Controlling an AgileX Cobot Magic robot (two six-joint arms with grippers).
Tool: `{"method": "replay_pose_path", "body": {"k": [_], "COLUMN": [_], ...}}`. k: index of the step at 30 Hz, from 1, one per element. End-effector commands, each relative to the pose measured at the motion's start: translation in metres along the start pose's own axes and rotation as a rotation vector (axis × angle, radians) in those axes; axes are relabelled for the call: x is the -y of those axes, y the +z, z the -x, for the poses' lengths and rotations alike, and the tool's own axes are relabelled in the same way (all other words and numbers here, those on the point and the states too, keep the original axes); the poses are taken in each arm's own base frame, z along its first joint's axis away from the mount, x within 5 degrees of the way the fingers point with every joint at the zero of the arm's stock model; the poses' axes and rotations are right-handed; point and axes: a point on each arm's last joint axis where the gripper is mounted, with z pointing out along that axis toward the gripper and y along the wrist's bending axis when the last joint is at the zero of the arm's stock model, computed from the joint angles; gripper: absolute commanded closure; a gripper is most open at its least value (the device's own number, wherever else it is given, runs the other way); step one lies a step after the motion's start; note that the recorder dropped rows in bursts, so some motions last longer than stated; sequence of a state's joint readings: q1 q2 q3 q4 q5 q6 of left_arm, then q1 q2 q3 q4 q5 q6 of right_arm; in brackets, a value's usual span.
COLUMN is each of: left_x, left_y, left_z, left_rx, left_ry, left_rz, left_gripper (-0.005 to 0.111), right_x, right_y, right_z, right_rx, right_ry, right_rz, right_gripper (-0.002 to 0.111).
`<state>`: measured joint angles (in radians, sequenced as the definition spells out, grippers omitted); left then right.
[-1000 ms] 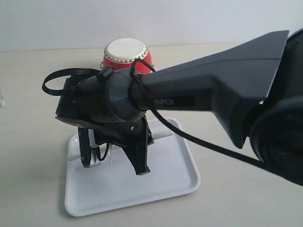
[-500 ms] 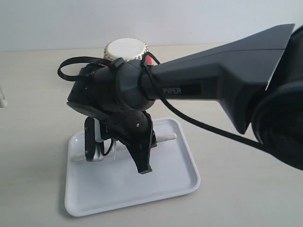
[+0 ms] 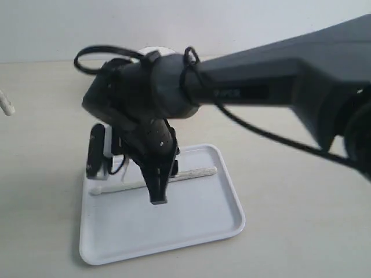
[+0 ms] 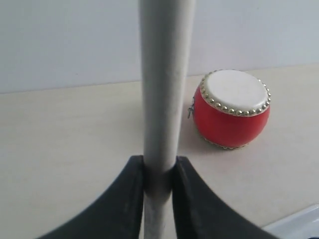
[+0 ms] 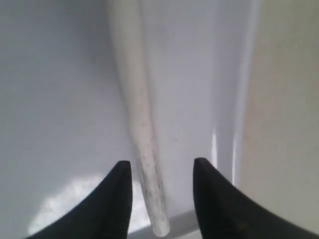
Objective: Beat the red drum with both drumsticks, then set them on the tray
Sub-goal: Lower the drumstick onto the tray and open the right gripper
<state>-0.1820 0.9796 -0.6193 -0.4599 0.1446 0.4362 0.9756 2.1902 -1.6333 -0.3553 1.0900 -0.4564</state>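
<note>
Starting at the far left edge of the exterior view: showing there only a pale rounded tip [image 3: 6, 104], probably belonging to the stick in the left arm's keeping, well apart from the tray [image 3: 191, 231].

Clamping the held drumstick [image 4: 162, 74] in the left gripper [image 4: 159, 162], with narrowly parted jaws pressing on both sides of the shaft, up the middle of the left wrist frame. Sitting right of that stick in the same frame, on the bare tabletop [image 4: 75, 149]: the red drum [image 4: 232, 112], upright, drumhead facing up, touching nothing, with a corner of the tray showing at the lower right.

Moving right to the centre-left of the exterior view: hanging over the tray with the right gripper [image 3: 168, 165], jaws standing partly open and gripping nothing. Lying flat on the tray floor beneath, passing between the fingertips and touching neither in the right wrist frame: the loose drumstick [image 5: 134, 99], stretching across the upper half of the tray in the exterior view.

Judging progress: treating the drumming as apparently over and counting one stick as delivered. Remaining: bringing the held drumstick across, setting it down on the tray beside the loose one, and letting go.
</note>
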Motion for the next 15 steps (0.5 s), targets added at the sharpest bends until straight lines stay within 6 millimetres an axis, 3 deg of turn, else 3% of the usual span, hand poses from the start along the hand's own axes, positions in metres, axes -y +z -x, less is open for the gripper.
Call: {"method": "replay_pose_path", "body": {"k": [1,4,8,15], "left_x": [-0.004,-0.005,-0.007,-0.009], "left_y": [0.009,0.017,0.029,0.052], "left_z": [-0.007,-0.01,-0.015,-0.015], "left_rx": [0.009,-0.015,-0.043,-0.084], "left_ry": [-0.068,-0.112,-0.124,-0.105], "left_rz": [0.03,0.033,0.049,0.063], "left_gripper": [0.107,0.107,0.107,0.107], "right_x": [0.028,0.043,0.054,0.069], "right_y": [-0.04,-0.051,-0.057,-0.069], "right_z": [-0.012,-0.021,-0.028,-0.032], "right_rx": [0.33,0.508,0.67,0.936], "right_ry": [0.245,0.386,0.446,0.436], "right_rz": [0.085,0.208,0.357,0.457], "right_gripper": [0.068,0.068,0.067,0.05]}}
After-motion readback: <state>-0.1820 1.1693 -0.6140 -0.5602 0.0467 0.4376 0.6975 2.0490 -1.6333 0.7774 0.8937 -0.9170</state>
